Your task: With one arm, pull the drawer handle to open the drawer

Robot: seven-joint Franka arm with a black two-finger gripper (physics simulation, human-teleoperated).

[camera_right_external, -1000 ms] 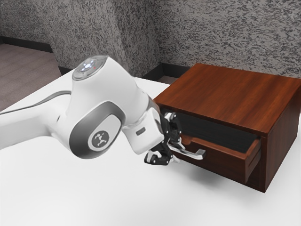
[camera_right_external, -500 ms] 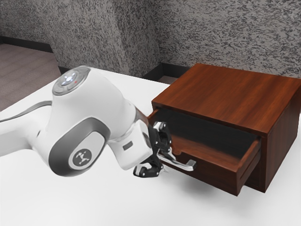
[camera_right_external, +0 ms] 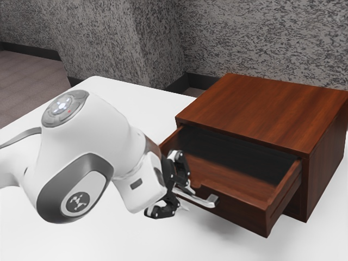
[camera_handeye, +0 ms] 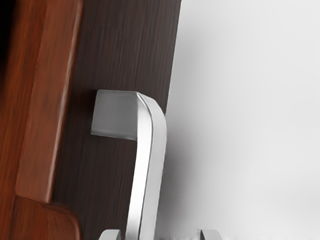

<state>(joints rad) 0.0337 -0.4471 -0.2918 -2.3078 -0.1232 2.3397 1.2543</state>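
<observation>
Partly open drawer (camera_right_external: 239, 209), dark inside, tool (camera_right_external: 181, 191) straddling handle (camera_right_external: 204, 200)

A cabinet (camera_right_external: 272, 117) sits on the tabletop (camera_right_external: 109, 92), toward the exterior view's right and near the tabletop's far edge, with a wall (camera_right_external: 244, 38) behind it. Its drawer (camera_right_external: 239, 187) stands partly out of the cabinet's front, toward the view's lower left (its rear part lies inside the cabinet). The handle (camera_right_external: 202, 199) is on the drawer's front panel (camera_right_external: 239, 209), standing off it above the tabletop. The arm (camera_right_external: 87, 163) comes in from the exterior view's left, over the tabletop, and its end is at the handle's left end. Floor (camera_right_external: 27, 76) lies beyond the tabletop at the upper left.
</observation>
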